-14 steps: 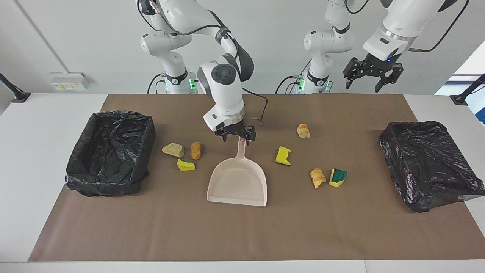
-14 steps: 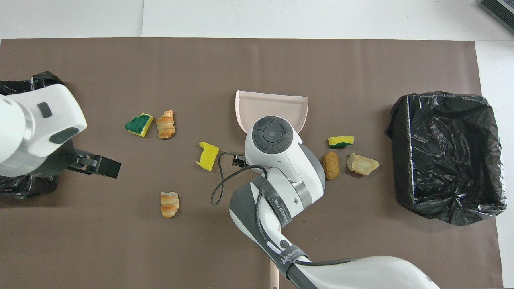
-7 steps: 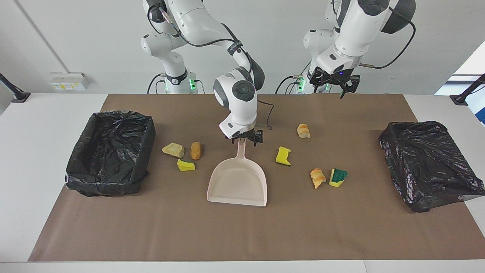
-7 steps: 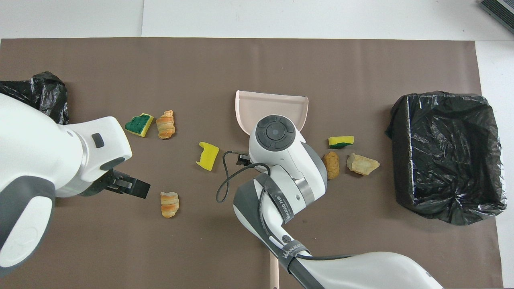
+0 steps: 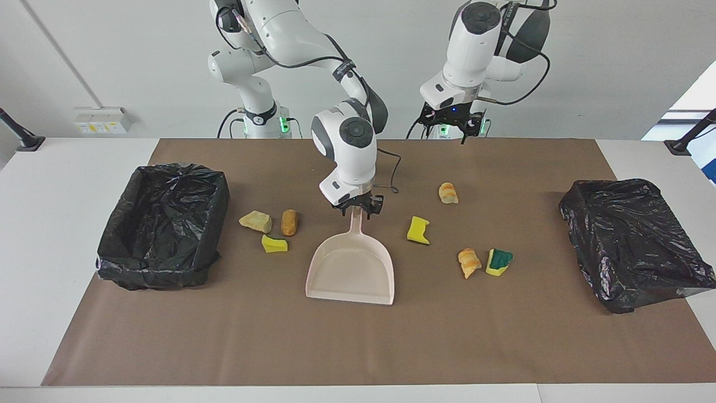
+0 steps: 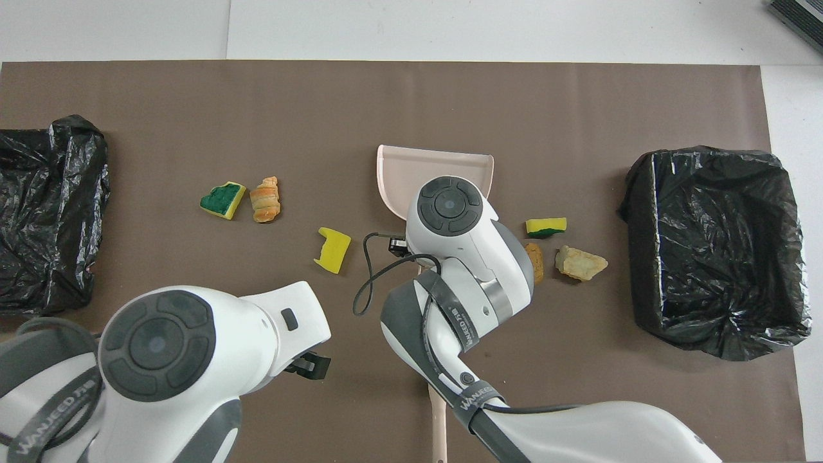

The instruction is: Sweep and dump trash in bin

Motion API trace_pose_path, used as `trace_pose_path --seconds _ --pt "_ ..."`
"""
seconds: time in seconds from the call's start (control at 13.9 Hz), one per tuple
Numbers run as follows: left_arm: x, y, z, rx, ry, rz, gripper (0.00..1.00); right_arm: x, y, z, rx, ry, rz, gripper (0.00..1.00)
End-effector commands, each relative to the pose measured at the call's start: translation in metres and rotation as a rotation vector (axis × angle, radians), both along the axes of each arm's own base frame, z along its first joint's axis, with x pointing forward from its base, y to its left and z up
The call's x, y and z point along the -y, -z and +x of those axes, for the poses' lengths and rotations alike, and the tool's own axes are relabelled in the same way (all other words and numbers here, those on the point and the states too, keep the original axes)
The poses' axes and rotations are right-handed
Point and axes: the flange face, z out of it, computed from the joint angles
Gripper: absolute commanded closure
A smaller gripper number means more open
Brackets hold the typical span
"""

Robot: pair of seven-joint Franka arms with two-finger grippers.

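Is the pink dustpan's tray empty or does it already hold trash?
Empty. The dustpan lies flat on the mat with a bare tray; all seven scraps sit beside it, such as the yellow sponge piece.

Bright, even light, soft shadows, glare on black bin liners, sharp focus.

The white table carries a brown mat that covers most of it. On the mat lie a pale pink dustpan in the middle, seven scraps of trash spread on both sides of it, and a black-lined bin at the right arm's end. Another black-lined bin stands at the left arm's end.
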Motion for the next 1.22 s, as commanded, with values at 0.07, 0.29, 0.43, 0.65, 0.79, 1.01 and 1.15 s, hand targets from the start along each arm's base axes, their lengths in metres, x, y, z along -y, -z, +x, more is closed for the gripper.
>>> trace_pose_path --seconds 0.07,0.29,0.43,0.65,0.79,1.01,1.15 --pt "0.032 0.036 -0.053 0.022 0.003 -0.015 0.00 0.026 -0.013 0.019 0.030 -0.086 0.021 1.00" --pt "0.068 0.056 -0.089 0.046 -0.022 -0.029 0.00 0.068 -0.036 0.037 0.055 -0.306 0.047 1.00" --pt "0.097 0.076 -0.113 0.073 -0.063 -0.057 0.00 0.097 -0.061 0.042 0.078 -0.416 0.042 1.00" --pt "0.138 0.107 -0.137 0.086 -0.108 -0.093 0.00 0.142 -0.082 0.048 0.062 -0.592 0.015 1.00" --pt "0.165 0.130 -0.152 0.083 -0.145 -0.107 0.00 0.163 -0.085 0.051 0.041 -0.798 -0.051 1.00" --pt "0.186 0.151 -0.168 0.069 -0.144 -0.098 0.00 0.182 -0.084 0.057 0.026 -1.044 -0.096 1.00" --pt "0.195 0.169 -0.177 0.052 -0.148 -0.071 0.00 0.201 -0.079 0.061 0.015 -1.186 -0.095 1.00"
